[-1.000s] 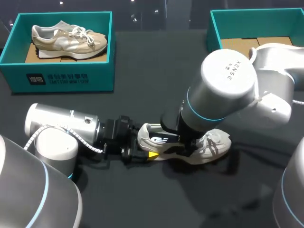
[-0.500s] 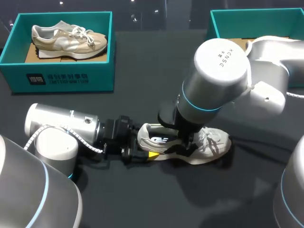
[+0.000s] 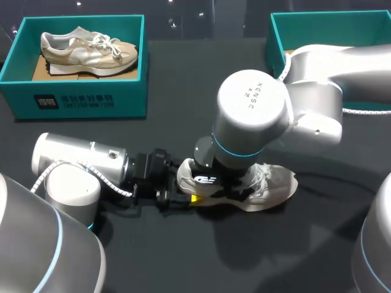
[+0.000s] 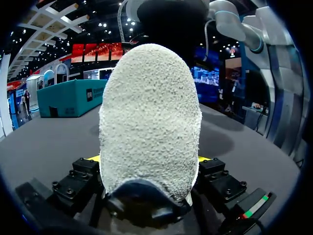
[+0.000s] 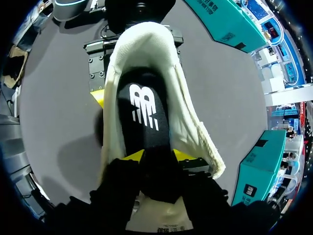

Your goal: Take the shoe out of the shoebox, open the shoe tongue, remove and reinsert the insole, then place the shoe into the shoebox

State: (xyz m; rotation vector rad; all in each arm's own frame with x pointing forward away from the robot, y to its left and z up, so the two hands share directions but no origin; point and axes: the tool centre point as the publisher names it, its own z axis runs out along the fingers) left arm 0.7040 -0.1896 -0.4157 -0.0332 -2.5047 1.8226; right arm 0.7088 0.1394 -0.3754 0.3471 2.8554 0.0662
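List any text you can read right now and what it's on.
Left shoebox: a white square mark and a line of print on its front wall, too small to read.
Right arm: dark lettering on its round joint cap, tilted and not clearly legible.
Insole: a white logo only, no words.

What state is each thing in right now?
shoe, out of its box, upright on its sole, heel gripped.
insole, inside the shoe, not pinched.
left end effector, shut on the shoe's heel.
right end effector, partly open over the insole.
left box, open, holds a beige shoe.
right box, open, no shoe seen, partly hidden by the arm.
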